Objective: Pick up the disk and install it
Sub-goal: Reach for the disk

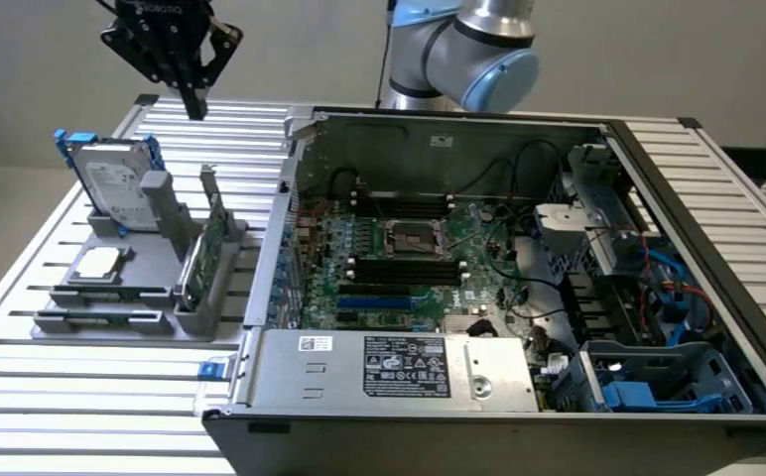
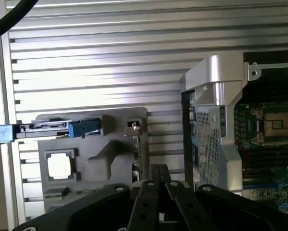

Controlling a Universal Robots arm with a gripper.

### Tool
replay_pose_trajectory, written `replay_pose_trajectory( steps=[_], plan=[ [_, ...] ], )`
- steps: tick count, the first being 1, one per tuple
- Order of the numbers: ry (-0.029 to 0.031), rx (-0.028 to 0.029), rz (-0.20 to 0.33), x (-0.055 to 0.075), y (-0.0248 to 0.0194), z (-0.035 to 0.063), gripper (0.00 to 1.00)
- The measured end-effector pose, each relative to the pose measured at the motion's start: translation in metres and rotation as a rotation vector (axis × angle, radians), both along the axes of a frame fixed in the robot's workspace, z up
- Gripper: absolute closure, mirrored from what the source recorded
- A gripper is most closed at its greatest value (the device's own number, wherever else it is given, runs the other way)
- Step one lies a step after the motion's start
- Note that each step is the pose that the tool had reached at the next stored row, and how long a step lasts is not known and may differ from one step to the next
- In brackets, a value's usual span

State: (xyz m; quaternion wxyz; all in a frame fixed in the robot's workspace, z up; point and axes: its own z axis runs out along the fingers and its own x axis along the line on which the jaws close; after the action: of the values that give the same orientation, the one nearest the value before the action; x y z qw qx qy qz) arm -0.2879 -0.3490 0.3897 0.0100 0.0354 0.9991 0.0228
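Closed and empty, the gripper (image 1: pixel 195 103) is hovering beside the computer case (image 1: pixel 291 198); the disk (image 1: pixel 108 178) is standing on edge beside the case, seemingly presenting its blue carrier for grasping.

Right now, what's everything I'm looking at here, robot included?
disk: one, silver-grey with blue frame, upright in the holder.
holder: one, grey, on the table, exterior view's left.
processor chip: one, silver, flat on the holder.
circuit card: one, green, on edge in the holder.
computer case: one, dark, open, beside the holder.
motherboard: one, green, inside the case.
table: one, silver slats.
robot arm: one, grey and light blue, behind the case.
jaws: one pair, black, shut, empty, above the table, higher than the disk.
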Motion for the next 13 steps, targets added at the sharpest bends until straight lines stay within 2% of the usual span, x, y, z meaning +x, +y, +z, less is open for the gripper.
replay_pose_trajectory(
  steps=[13],
  plan=[
    [0.0022,-0.002,0.0,-0.059,0.0165,-0.0034,0.89]
  ],
)
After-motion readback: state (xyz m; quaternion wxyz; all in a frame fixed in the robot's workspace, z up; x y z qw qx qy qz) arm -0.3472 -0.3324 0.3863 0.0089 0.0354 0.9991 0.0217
